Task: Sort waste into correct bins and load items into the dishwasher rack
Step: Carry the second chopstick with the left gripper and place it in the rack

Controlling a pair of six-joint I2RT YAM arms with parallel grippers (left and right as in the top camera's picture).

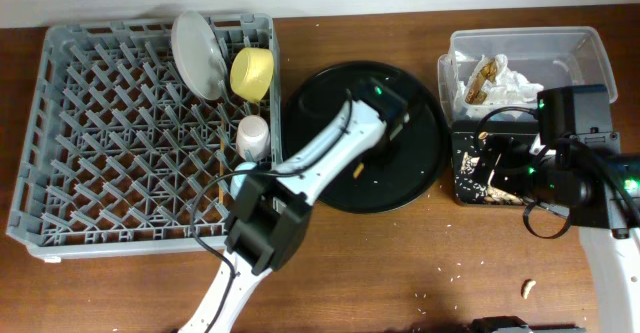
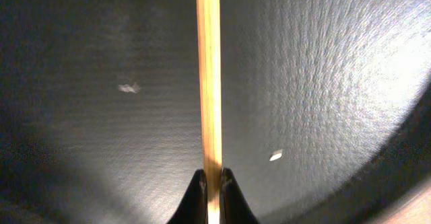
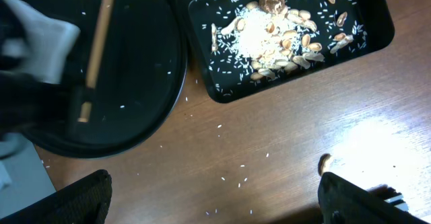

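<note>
Stretching over the round black tray [image 1: 425, 178], a wooden chopstick [image 2: 208, 83] is pinched at one end by the left claw [image 2: 210, 183]. At 3 o'clock sits the shallow black tray [image 3: 386, 34] of food scraps [image 3: 269, 32]; at 9 o'clock, the dishwasher rack [image 1: 60, 173]. The right claw [image 3: 215, 200] gapes wide, holding nothing, high up by the shallow tray.

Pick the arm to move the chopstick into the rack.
Left. The left fingers are shut on the chopstick over the round black tray, beside the rack; the right fingers are open by the shallow tray.
</note>
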